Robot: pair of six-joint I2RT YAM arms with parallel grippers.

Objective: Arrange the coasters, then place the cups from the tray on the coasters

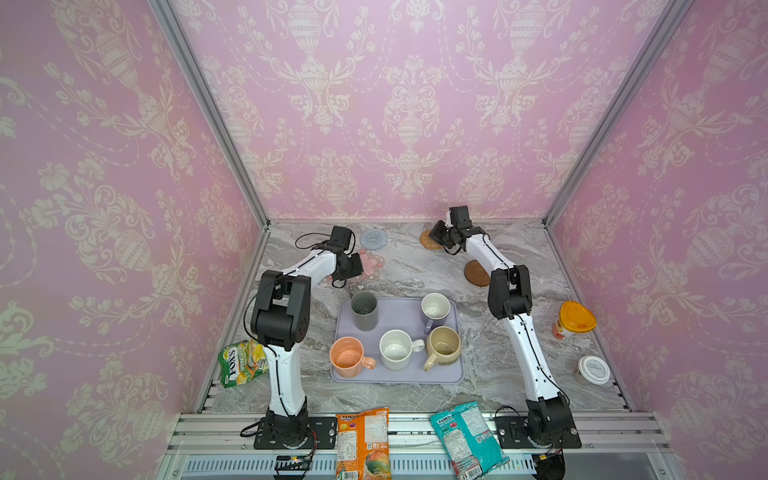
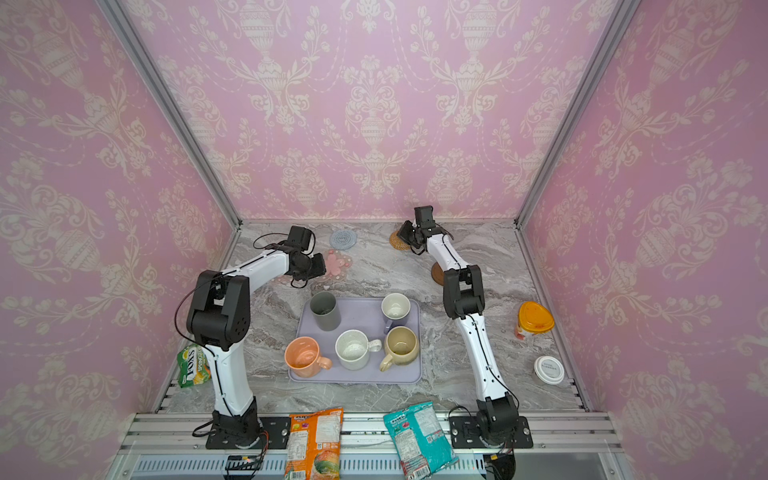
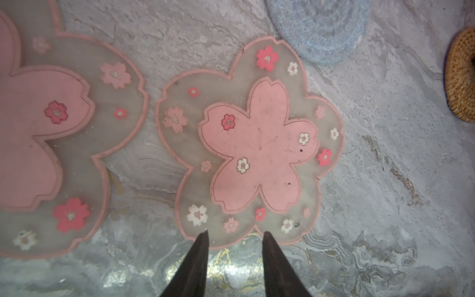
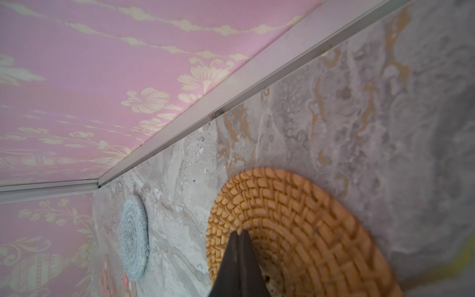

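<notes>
In the left wrist view two pink flower coasters [image 3: 257, 144] [image 3: 38, 133] lie flat side by side. My left gripper [image 3: 235, 233] hangs open over the near edge of one and holds nothing. The grey-blue coaster [image 1: 373, 239] lies further back. My right gripper [image 4: 239, 232] is shut, its tips against the tan rattan coaster [image 4: 308, 231] near the back wall. The brown wooden coaster [image 1: 477, 273] lies beside the right arm. On the lavender tray [image 1: 399, 307] stand several cups: grey tumbler [image 1: 364, 309], lavender [image 1: 435, 311], white speckled [image 1: 397, 350], peach [image 1: 348, 357] and beige [image 1: 444, 347].
An orange-lidded cup [image 1: 575, 318] and a white-lidded container [image 1: 593, 370] stand at the right edge. Snack bags lie at the left [image 1: 243, 361] and along the front rail [image 1: 363, 442] [image 1: 467, 440]. The back wall's metal rail [image 4: 231, 102] runs close behind the rattan coaster.
</notes>
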